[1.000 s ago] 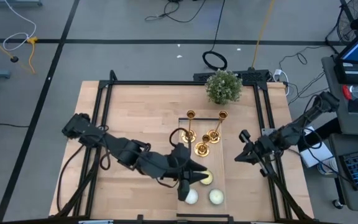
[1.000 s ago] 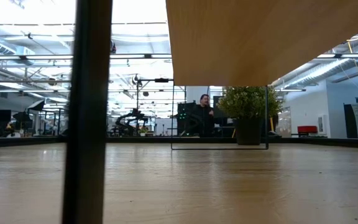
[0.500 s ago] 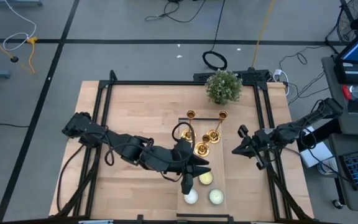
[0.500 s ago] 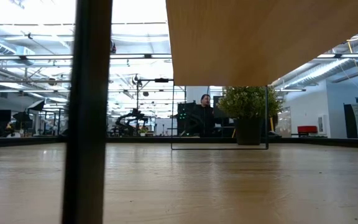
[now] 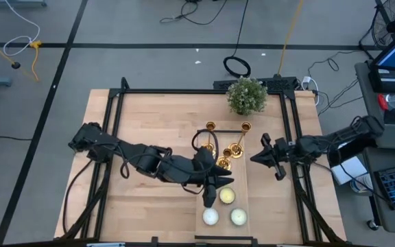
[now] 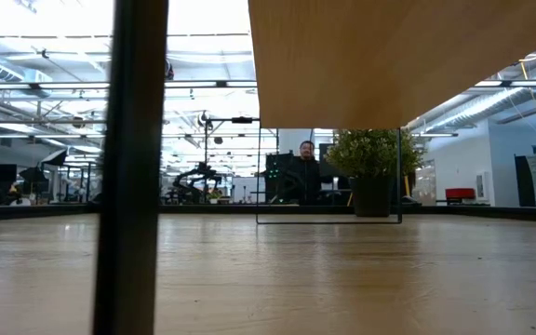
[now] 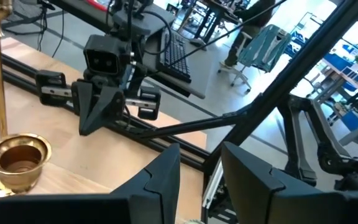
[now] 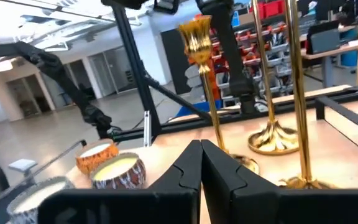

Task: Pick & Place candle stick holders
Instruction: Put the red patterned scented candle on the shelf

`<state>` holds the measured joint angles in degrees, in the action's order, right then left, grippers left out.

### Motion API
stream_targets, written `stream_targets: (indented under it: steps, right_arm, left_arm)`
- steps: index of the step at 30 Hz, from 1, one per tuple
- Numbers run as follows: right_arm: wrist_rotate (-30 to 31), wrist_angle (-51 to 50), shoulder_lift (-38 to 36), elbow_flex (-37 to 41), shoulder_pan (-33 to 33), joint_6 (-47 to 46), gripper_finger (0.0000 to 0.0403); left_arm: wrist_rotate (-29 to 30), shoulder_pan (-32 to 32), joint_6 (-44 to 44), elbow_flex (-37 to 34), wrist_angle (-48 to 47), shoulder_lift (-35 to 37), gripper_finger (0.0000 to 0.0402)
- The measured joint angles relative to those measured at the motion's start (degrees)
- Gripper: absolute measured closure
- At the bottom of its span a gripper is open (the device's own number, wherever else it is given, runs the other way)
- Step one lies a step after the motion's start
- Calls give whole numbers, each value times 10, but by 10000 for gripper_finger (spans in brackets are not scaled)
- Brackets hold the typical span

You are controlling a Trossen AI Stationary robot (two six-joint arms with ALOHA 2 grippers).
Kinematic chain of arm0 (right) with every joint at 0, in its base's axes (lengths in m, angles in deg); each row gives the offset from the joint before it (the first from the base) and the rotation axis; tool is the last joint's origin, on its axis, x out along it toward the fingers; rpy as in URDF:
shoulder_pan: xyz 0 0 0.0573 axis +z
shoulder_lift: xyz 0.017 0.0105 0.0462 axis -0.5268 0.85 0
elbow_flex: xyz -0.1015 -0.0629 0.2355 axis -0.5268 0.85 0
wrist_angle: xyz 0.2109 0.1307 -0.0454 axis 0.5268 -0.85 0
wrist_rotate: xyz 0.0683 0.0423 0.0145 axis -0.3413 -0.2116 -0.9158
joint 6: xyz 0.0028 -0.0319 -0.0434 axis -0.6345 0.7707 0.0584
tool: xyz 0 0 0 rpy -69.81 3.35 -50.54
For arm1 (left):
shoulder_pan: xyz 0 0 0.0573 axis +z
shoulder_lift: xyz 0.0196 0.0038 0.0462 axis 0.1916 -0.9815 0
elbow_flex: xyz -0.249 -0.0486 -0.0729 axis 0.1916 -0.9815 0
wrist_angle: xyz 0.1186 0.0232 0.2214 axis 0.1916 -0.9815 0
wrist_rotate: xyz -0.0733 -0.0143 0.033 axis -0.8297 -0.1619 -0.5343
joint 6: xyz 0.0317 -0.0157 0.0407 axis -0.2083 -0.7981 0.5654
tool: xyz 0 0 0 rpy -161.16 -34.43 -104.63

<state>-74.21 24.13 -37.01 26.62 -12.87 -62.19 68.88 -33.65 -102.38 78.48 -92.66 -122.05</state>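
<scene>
Brass holders (image 5: 223, 147) flank us: left tool (image 5: 214, 184) reaches across, slightly parted, empty; right tool (image 5: 258, 157) shut, nearby.

In the low view a dark post (image 6: 130, 167) and a pale wooden slab (image 6: 389, 56) close to the lens block much of the scene; no candle stick holders and only a bit of an arm show there. In the high view the left gripper (image 5: 210, 185) covers part of the candle stick holders (image 5: 223, 147). In the right wrist view two stems run off the top edge.
</scene>
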Motion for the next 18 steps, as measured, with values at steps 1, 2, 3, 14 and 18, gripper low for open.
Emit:
stream_targets:
  steps: [1,2,3,14,18]
  right_arm:
    - [-6,0,0,2,-6,0,403]
    - [-15,0,0,5,-13,0,403]
    - [-19,0,0,7,-18,0,403]
    - [-94,-13,0,9,-103,0,403]
    - [-127,-13,0,9,-141,0,403]
  left_arm:
    - [0,2,0,0,0,0,280]
    - [0,2,0,0,-1,0,279]
    - [0,2,0,0,-2,0,280]
    - [-10,14,1,0,-3,0,280]
    - [-15,17,-4,0,-3,0,280]
